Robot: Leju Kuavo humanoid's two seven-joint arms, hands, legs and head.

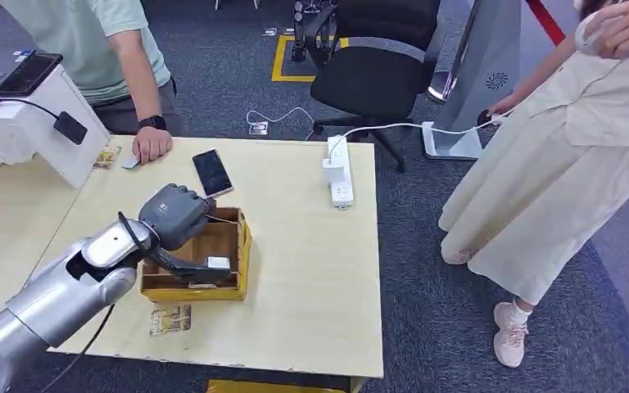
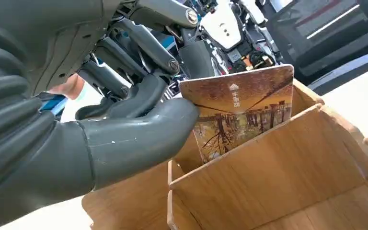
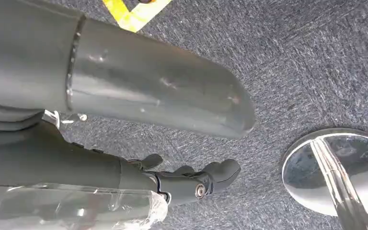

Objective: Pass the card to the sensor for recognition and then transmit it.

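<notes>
Left hand (image 2: 124,129) over the wooden box (image 1: 233,286), thumb and fingers pinched on the card (image 2: 242,112), held upright at the fingertips with its long axis across them, lower edge down in the slot.

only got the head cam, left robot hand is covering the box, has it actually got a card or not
Observer: Yes. The left wrist view shows the left robot hand pinching a card between thumb and fingers.
Operator: is it out of the box
Observer: No. Its lower edge is hidden behind a divider of the wooden box, so it stands inside a compartment.
Operator: and the right robot hand
Observer: In the right wrist view the right robot hand hangs over grey carpet near a chrome base and holds nothing.
</notes>
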